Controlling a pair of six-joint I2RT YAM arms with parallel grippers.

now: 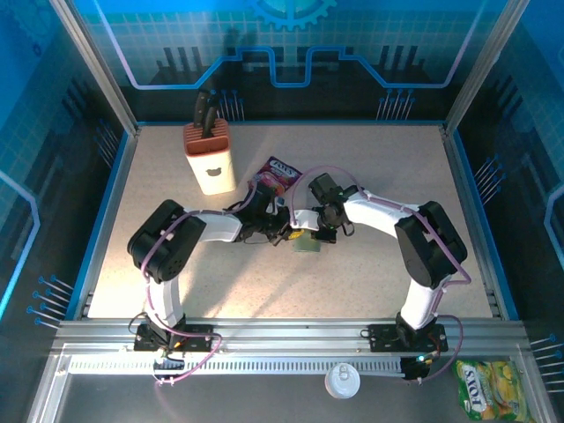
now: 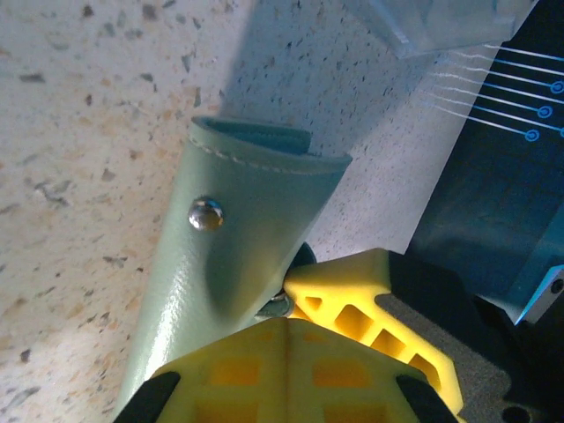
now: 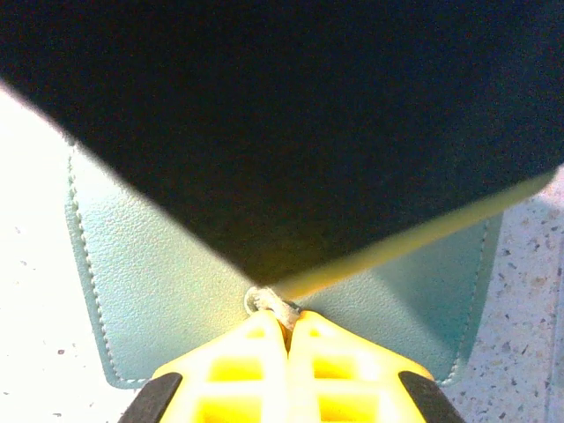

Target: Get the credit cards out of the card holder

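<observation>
The grey-green card holder (image 1: 308,246) lies mid-table where both grippers meet. In the left wrist view one flap of the card holder (image 2: 238,238), with a silver snap, rises off the table. My left gripper (image 2: 286,322) is shut at the flap's lower edge, and the right arm's yellow fingers (image 2: 370,300) touch in from the right. In the right wrist view my right gripper (image 3: 288,319) is shut at the small snap in the middle of the card holder. My left gripper's finger has a yellow-orange edge and a shadowed face, and stands tilted above the card holder (image 3: 150,282). The credit cards are hidden.
A pink-purple snack packet (image 1: 280,172) lies just behind the left gripper (image 1: 286,233). A cream knife block (image 1: 210,159) stands at the back left. A white lid (image 1: 342,381) and a yellow-green packet (image 1: 490,388) sit off the table at the near edge.
</observation>
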